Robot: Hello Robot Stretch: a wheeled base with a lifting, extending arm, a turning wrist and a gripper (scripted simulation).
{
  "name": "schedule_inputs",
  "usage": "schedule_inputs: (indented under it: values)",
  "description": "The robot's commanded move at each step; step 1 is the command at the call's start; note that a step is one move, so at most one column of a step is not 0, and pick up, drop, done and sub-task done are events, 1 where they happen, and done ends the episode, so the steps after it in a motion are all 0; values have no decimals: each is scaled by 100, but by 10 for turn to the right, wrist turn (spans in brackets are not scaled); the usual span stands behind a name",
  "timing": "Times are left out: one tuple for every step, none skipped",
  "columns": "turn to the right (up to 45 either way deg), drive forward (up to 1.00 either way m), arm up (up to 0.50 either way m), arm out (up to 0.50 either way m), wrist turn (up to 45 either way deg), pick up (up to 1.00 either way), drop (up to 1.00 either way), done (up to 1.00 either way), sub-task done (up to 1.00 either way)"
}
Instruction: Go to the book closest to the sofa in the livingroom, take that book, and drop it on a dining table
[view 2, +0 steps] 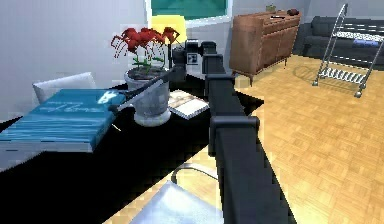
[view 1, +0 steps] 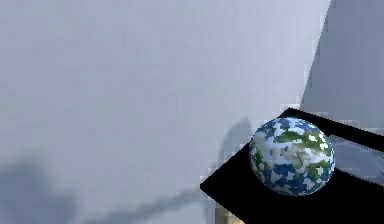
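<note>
Counter: we are looking at a black counter (view 2: 70, 175) running across the arm side view's left and middle; its corner is showing at the forward view's lower right.
Book: a large teal book (view 2: 65, 118) is held at the hand's fingertips above the counter at the arm side view's left, just beside the pot.
Pot: a grey pot (view 2: 150, 100) of red flowers (view 2: 140, 42) is standing upright between the teal book and a pale flat booklet (view 2: 188, 100), which is lying on the counter near the arm.
Globe: a blue, green and white globe (view 1: 292, 155) is sitting on the counter's corner, with a grey wall (view 1: 130, 80) behind it.
Arm: the dark arm (view 2: 235, 140) is reaching out over the counter from the bottom edge.
Hand: the hand (view 2: 183, 60) is sitting just right of the flowers; it is holding the teal book at its fingertips.
Room: a wooden floor (view 2: 320, 130) is stretching to a wooden sideboard (view 2: 265, 40), a metal trolley (view 2: 345, 65) and a dark sofa (view 2: 318, 30); a white chair (view 2: 62, 85) is standing behind the counter.
</note>
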Motion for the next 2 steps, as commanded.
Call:
schedule_inputs:
  values:
    - [0, 0, 0, 0, 0, 0, 100, 0, 0]
    - [0, 0, 0, -10, 0, 0, 0, 0, 0]
